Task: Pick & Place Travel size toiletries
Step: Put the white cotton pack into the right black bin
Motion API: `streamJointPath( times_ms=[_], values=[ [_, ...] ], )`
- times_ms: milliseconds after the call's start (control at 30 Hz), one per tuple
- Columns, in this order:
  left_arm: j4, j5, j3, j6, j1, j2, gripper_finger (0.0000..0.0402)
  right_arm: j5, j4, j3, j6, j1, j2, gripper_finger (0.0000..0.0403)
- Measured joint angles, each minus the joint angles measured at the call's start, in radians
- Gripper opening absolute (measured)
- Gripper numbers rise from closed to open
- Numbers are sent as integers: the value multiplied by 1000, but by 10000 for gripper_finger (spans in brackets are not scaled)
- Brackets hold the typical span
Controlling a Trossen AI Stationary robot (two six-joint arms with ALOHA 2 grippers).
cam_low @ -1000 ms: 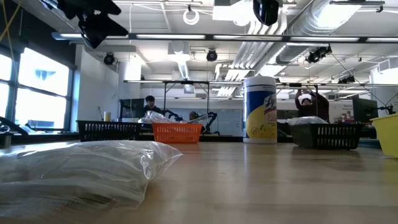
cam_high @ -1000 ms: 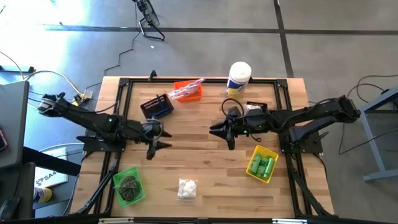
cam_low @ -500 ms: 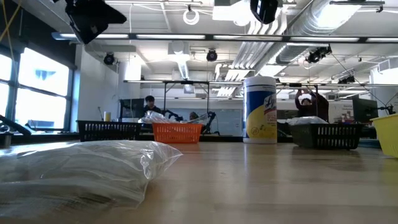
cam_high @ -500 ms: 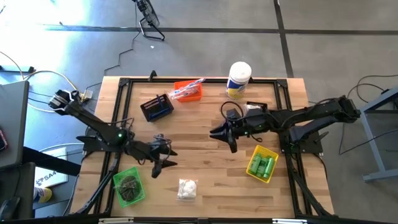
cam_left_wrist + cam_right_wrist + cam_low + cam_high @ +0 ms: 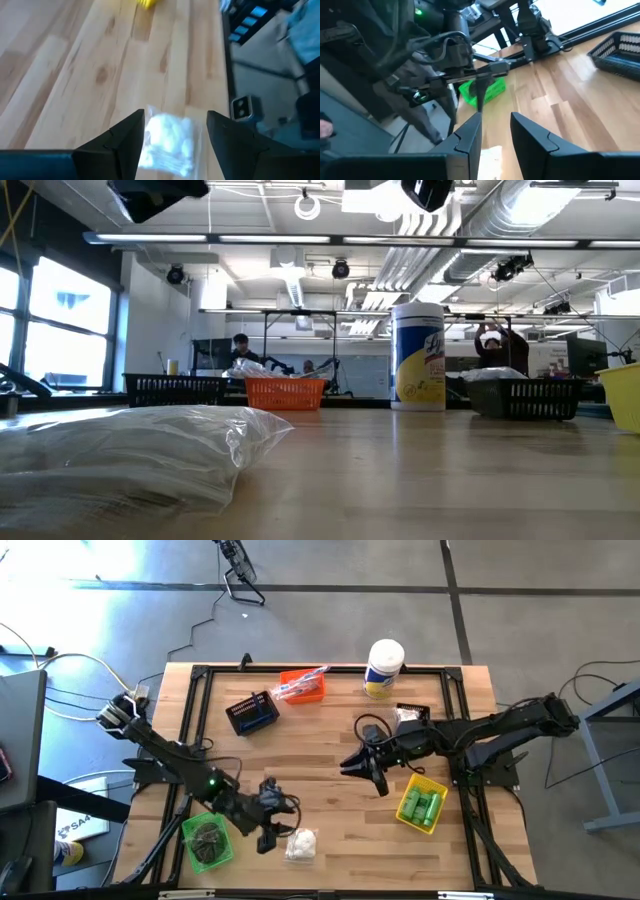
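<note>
Since a second ago the left arm has swung from the middle-left of the surface (image 5: 330,780) down toward its near edge, and the left tool (image 5: 273,830) now sits just beside the bag of white puffs (image 5: 300,843). The right arm has shifted only slightly.

From above, the bag lies just to the right of the left tool's tips and a little nearer the front edge — close by, though I cannot tell from that view whether anything touches. The left wrist view settles the line-up: the bag (image 5: 167,142) shows straight ahead in the gap between the two dark fingers (image 5: 122,142), which stand apart with nothing between them. The tool is open and empty, and the bag lies on its approach line rather than off to one side. The bag looks squarish and soft, with no strong long axis, so my guess is that the angle of the jaws matters less than coming down far enough to straddle it.

The right tool (image 5: 368,768) hangs over the middle-right of the surface, well apart from the bag, next to the yellow bin (image 5: 421,805) holding green bottles. Its fingers (image 5: 465,142) show a narrow gap with nothing in it. The left arm is plainly the nearer one — the pick looks like its job.
</note>
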Motion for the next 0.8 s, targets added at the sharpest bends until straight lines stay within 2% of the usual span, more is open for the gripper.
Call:
streamJointPath(
  times_ms=[167,267,800],
  values=[
    [-155,-2,103,-52,-14,100,211,-13,-12,0,-15,13,0,95],
    [-194,0,134,-54,-14,145,211,-13,-20,0,-16,16,0,95],
    [-248,20,138,-123,-12,303,211,-9,-58,0,-41,16,0,95]
  ],
)
